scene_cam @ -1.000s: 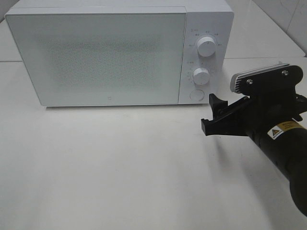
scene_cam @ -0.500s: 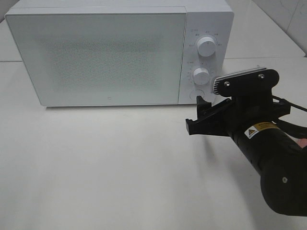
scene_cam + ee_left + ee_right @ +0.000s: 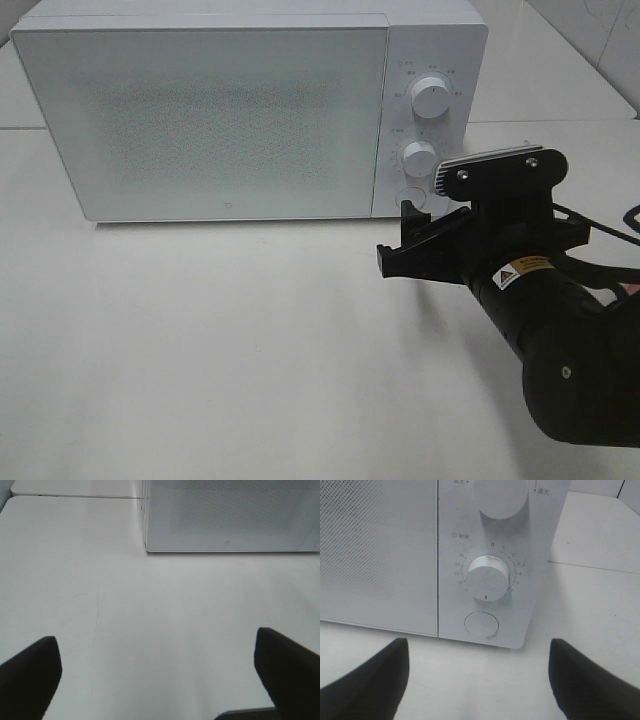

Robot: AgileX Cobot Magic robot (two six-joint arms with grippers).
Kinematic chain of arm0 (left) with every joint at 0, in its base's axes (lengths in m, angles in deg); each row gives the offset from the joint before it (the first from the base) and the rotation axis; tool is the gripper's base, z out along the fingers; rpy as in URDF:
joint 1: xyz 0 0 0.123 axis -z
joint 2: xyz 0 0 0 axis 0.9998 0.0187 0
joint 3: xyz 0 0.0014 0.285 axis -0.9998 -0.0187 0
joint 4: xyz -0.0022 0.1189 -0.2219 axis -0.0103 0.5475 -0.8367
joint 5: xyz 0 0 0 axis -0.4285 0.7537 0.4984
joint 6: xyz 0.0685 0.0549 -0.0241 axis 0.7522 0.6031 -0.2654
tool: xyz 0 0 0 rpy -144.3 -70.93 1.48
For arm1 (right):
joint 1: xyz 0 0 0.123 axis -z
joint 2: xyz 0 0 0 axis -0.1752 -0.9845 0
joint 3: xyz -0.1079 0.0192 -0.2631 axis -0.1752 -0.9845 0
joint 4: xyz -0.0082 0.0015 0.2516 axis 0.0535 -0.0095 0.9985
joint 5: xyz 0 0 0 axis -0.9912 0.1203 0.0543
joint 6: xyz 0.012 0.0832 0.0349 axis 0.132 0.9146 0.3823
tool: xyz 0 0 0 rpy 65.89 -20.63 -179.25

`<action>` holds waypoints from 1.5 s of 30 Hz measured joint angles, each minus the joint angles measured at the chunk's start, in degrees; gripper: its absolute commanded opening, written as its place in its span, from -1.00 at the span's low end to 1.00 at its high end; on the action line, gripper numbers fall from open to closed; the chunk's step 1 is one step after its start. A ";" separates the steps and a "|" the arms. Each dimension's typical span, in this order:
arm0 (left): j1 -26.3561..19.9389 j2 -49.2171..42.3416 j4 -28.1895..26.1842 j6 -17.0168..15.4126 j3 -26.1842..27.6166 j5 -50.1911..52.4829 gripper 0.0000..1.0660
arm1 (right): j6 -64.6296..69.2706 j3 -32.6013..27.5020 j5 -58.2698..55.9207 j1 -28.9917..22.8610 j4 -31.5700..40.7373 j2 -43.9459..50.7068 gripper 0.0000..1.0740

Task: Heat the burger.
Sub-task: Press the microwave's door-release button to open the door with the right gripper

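The burger is out of view in every frame. A white microwave (image 3: 220,110) stands at the back of the table with its door shut. My right gripper (image 3: 395,235) is open and empty, a short way in front of the control panel. In the right wrist view, the open right gripper (image 3: 479,672) faces the timer knob (image 3: 487,580) and the round button (image 3: 481,625) below it. Open and empty over bare table, my left gripper (image 3: 157,680) faces the microwave's (image 3: 230,515) lower left corner. It does not show in the exterior high view.
The panel carries an upper knob (image 3: 431,97), the timer knob (image 3: 420,158) and the round button (image 3: 409,197). The white table (image 3: 200,340) stretches in front of the microwave. A tiled wall rises at the back right.
My right arm has moved left and closer to the microwave's control panel, with its jaws staying open. The microwave has not changed.
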 measured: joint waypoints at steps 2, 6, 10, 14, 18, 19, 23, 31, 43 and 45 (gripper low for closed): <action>0.00 0.00 0.00 0.00 0.00 0.00 0.86 | 1.38 0.00 0.00 0.00 0.00 0.00 0.39; 0.00 0.00 0.00 0.00 0.00 0.00 0.86 | 4.76 0.00 0.06 0.00 0.06 0.00 0.34; 0.00 0.00 0.00 0.00 0.00 0.00 0.86 | 11.63 0.00 0.11 0.00 0.17 0.00 0.26; 0.00 0.00 0.00 0.00 0.00 0.00 0.86 | 23.03 0.00 0.17 0.00 0.17 0.00 0.07; 0.00 0.00 0.00 0.00 0.00 0.00 0.86 | 38.73 0.00 0.23 0.00 0.17 0.00 -0.20; 0.00 0.00 0.00 0.00 0.00 0.00 0.86 | 38.73 0.00 0.23 0.00 0.17 0.00 -0.20; 0.00 0.00 0.00 0.00 0.00 0.00 0.86 | 56.09 0.00 0.23 0.00 0.17 0.00 -0.53; 0.00 0.00 0.00 0.00 0.00 0.00 0.86 | 74.14 0.00 -1.78 0.00 0.17 0.00 -0.98; 0.00 0.00 0.00 0.00 0.00 0.00 0.86 | 87.15 0.17 -10.43 0.00 2.52 0.00 -1.00; 0.00 0.00 0.00 0.00 0.00 0.00 0.86 | 87.43 0.46 -11.29 0.00 3.21 0.00 -1.00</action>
